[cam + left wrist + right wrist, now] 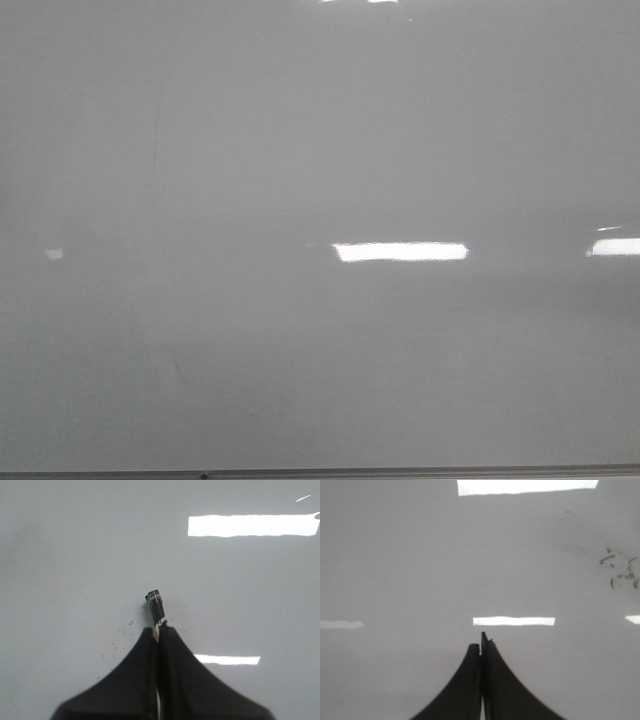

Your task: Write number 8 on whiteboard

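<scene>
- Left claw (pixel 159 628) pinches a short black marker stub (pixel 155 604) — tip toward the whiteboard (pixel 300 150).
- Right claw (pixel 481 647) pressed together, holding nothing visible.
- Board's grey frame (pixel 400 471) runs along its bottom edge.

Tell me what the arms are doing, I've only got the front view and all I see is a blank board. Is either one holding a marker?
Observer: Yes. The left gripper is shut on a black marker tip that sticks out past its fingertips.
Operator: And the right one?
Observer: The right gripper is shut, with nothing visible between its fingers.
Operator: Any ink near them on the whiteboard?
Observer: No drawn figure, only grey smudges on the whiteboard in the right wrist view.
</scene>
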{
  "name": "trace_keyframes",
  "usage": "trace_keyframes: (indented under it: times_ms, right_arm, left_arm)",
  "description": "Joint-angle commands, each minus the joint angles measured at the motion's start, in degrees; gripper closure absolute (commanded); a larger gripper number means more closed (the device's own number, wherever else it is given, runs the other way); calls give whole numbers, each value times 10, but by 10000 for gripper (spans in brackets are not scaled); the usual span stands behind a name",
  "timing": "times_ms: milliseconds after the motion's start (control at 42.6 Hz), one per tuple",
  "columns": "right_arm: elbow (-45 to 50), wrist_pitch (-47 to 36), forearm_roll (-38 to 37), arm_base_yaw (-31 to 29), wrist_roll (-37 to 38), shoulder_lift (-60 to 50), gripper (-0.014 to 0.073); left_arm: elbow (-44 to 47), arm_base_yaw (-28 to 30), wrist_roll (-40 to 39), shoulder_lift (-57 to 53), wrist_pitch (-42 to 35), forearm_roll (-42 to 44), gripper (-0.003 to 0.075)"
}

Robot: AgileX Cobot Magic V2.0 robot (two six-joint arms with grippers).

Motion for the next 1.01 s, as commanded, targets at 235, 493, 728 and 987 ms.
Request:
trace_keyframes:
  times_ms: [235, 493, 728, 987]
  right_arm:
    - [-201, 78, -7, 0, 0, 46, 664]
    - [-317, 169, -8, 0, 0, 166, 664]
    - [-340, 205, -9, 0, 0, 258, 664]
    - [-337, 197, -9, 0, 0, 325, 664]
  left_arm:
    - [-232, -3, -1, 57, 108, -4, 741]
    - [-377, -3, -1, 158, 206, -4, 741]
    - [-391, -3, -1, 218, 276, -4, 741]
    - [-379, -3, -1, 268, 339, -4, 741]
